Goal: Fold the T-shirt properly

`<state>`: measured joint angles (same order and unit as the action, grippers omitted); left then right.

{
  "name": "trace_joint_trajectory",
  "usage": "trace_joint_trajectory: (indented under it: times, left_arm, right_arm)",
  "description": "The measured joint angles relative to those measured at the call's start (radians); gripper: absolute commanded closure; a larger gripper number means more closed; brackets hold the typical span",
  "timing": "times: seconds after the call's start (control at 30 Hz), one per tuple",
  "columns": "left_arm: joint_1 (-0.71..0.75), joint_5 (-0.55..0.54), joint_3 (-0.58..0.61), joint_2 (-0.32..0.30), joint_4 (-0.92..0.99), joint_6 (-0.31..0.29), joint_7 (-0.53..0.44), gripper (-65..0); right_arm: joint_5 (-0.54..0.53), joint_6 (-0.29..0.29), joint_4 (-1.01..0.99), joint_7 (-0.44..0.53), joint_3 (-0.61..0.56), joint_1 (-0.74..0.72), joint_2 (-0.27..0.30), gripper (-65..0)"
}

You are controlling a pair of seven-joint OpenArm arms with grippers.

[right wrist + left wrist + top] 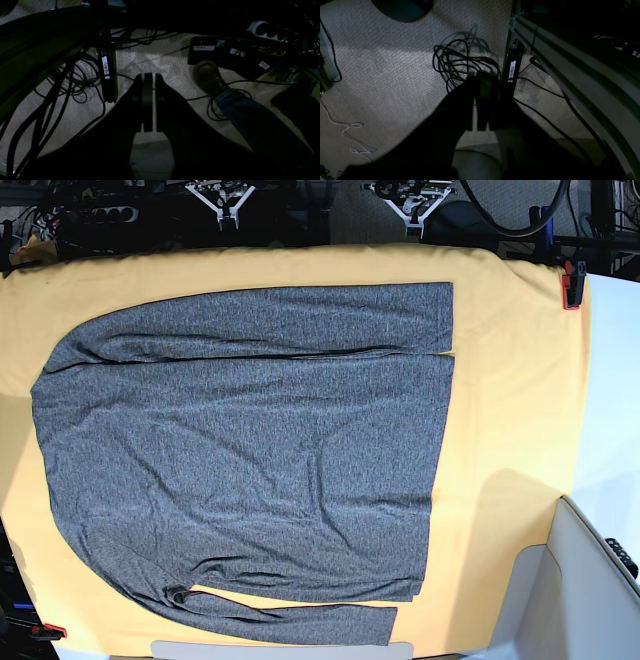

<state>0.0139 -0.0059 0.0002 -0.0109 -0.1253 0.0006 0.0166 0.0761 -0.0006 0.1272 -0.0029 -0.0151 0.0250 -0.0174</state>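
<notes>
The charcoal-grey T-shirt [250, 450] lies spread flat on the yellow cloth [510, 380] that covers the desk, its two long sleeves stretched along the upper and lower edges of the body. Both arms sit past the far edge of the desk. The left claw [413, 217] and the right claw [228, 213] each have their jaws pressed together on nothing, and both wrist views look down at carpet [382, 75] and tangled cables [455, 62].

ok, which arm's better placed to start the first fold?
Likely left: the left gripper hangs closest to a sleeve cuff and hem corner of the T-shirt. The right gripper sits off mid-sleeve. Both are shut, off the yellow cloth.
</notes>
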Motion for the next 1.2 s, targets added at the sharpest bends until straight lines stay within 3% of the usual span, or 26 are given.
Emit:
trace_joint_trajectory:
  times: [0.77,1.2]
  left_arm:
    - [0.013,0.000,-0.001,0.000,-0.018,0.004,-0.006,0.0]
    - [0.341,0.000,-0.002,0.002,-0.529,0.008,0.005,0.0]
  right_arm:
    - [0.000,0.000,0.064,0.001,0.000,0.027,0.001,0.0]
    - [0.000,0.002,0.502,-0.005,0.003,0.295,0.147,0.0]
